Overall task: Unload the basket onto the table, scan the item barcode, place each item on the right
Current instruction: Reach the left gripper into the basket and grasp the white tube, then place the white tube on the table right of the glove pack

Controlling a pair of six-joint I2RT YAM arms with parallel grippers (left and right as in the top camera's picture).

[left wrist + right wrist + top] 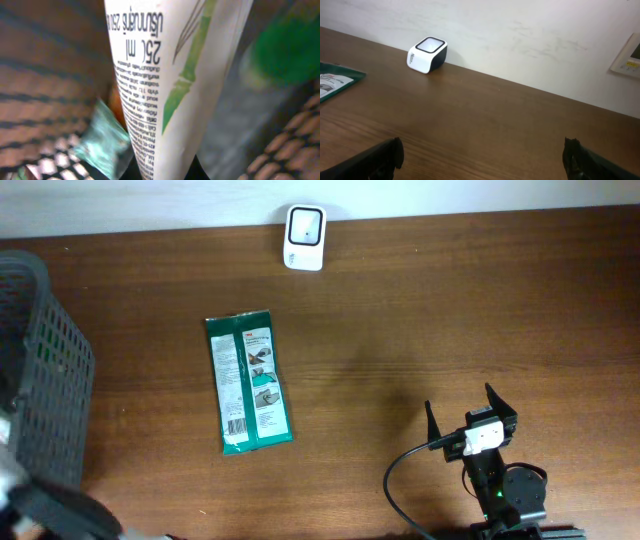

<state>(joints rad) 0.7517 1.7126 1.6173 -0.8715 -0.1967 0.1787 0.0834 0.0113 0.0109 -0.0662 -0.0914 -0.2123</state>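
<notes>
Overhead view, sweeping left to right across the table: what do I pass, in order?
Grey mesh basket → green packet → white scanner → right gripper, jaws open.

Bare tabletop (420, 310) separates packet (250, 383) and scanner (304, 224); basket (50, 370) blocks the left edge.

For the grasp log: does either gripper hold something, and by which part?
Left gripper holds the tube by its narrower part, away from the camera; right gripper holds nothing.
</notes>
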